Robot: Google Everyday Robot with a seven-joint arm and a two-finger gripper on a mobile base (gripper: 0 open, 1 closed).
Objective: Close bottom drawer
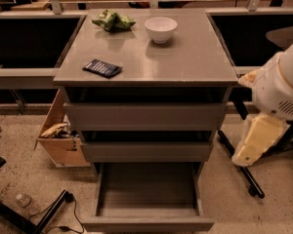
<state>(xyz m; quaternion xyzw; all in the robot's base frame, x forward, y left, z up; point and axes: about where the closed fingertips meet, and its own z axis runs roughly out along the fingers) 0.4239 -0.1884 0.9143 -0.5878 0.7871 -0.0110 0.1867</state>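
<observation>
The bottom drawer [147, 199] stands pulled well out at the near foot of the cabinet [185, 62]. The tool [254, 143] hangs to its right, apart from it; how wide it is cannot be told.

The bottom drawer [147, 199] stands pulled far out at the cabinet's foot, grey and handleless, its box interior showing. The gripper [255, 141] hangs to its right, apart.
</observation>
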